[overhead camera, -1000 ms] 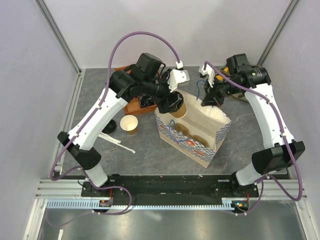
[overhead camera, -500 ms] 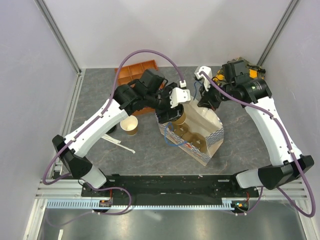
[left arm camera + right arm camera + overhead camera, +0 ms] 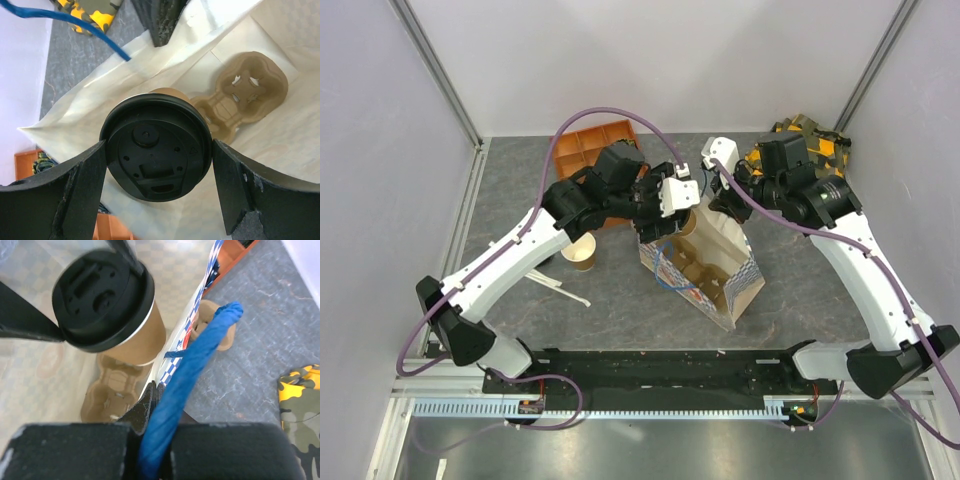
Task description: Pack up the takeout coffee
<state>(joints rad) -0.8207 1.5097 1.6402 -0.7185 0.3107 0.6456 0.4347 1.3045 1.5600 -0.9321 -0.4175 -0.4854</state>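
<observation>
Grey table, takeout coffee clamped in left tool — inside bag

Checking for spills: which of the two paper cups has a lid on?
The brown cup in the left hand at the bag's mouth; the tan cup on the table is lidless.

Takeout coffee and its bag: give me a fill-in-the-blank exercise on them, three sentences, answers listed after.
1. The left gripper holds the takeout coffee, which is capped with a ___ lid.
2. Below the coffee, the pulp cup carrier lies ___ the open paper bag.
3. The right gripper is shut on the bag's ___.

Missing words: black; inside; rim.
</observation>
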